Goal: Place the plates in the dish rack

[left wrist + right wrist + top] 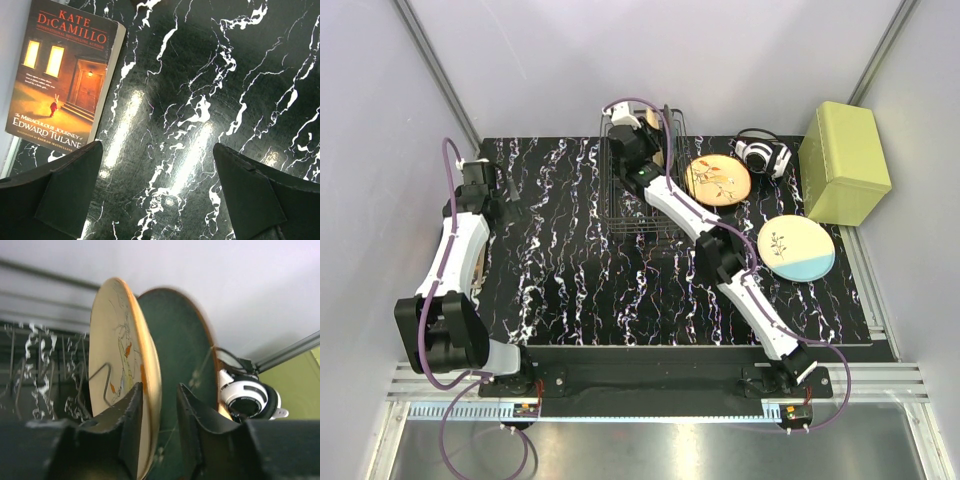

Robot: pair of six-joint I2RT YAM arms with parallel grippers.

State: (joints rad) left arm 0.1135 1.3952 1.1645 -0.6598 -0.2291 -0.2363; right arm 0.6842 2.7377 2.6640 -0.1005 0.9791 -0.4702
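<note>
The black wire dish rack [642, 205] stands at the back middle of the table. My right gripper [638, 140] reaches into it. In the right wrist view an orange branch-pattern plate [122, 365] stands upright behind a rack wire [95, 385], with the dark teal plate [185, 360] upright behind it. My right gripper [160, 388] straddles the orange plate's rim, open, with a gap at the right finger. A second orange plate [717, 180] and the cream and light-blue plate [796, 247] lie flat right of the rack. My left gripper [157, 146] is open and empty over the table.
White headphones [762, 155] lie behind the flat orange plate and also show in the right wrist view [247, 397]. A yellow-green box [845, 160] stands at the back right. A paperback book [65, 70] lies on the black marbled table [580, 270] by my left gripper.
</note>
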